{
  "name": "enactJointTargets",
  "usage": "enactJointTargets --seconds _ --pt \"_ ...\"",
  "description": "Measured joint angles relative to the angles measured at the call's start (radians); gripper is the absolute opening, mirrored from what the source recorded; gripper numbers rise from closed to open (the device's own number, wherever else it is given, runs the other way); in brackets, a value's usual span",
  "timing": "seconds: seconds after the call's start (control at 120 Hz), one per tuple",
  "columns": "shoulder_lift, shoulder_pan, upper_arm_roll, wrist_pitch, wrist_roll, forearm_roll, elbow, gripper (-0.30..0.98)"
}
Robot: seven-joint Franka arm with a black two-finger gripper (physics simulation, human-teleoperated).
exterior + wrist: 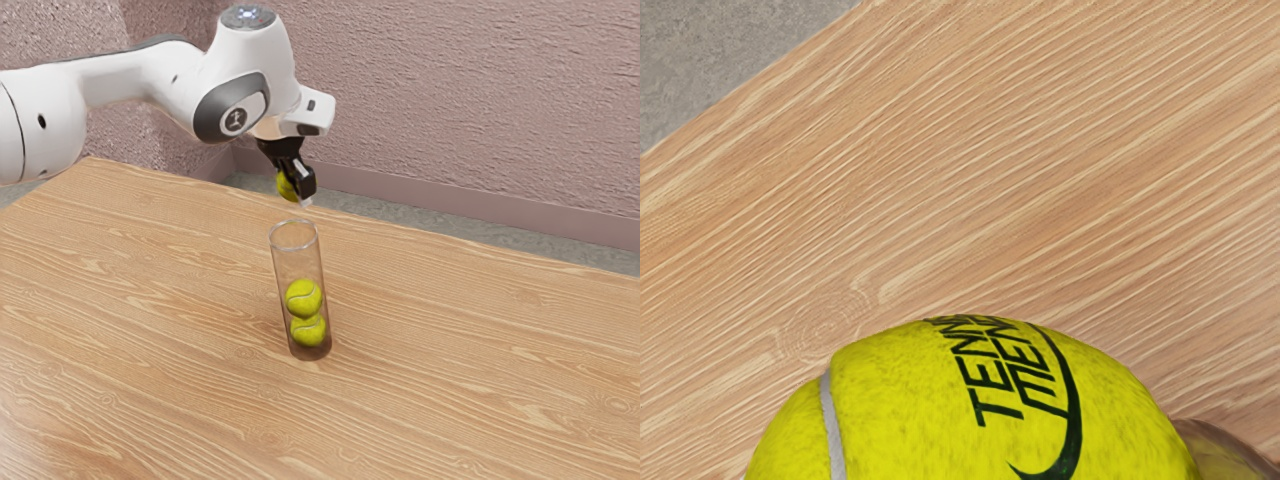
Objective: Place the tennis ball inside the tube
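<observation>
The fingers partly conceal the held tennis ball; the wrist view crops it. The exterior view crops the counter.

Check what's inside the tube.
The tube holds an upper ball, stacked on a lower ball. The upper one covers the lower one's top; what's directly beneath the lower one is hidden.

My white arm comes in from the exterior view's left, its elbow end beside the far left corner of the tabletop in that view. It bends downward at the thick wrist. Below that, my black gripper hangs raised, seen across the tabletop's far edge, pointing mostly down with a slight tilt, its fingers clamped on their load.
</observation>
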Motion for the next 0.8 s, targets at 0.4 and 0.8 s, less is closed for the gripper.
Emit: enactJointTargets --seconds 0.4,0.8 --pt "-0.059 0.016 -0.111 -0.08 -0.125 0.047 -0.032 0.36" --pt "-0.081 0.038 -0.097 -0.215 -0.226 -0.023 -0.063 0.5"
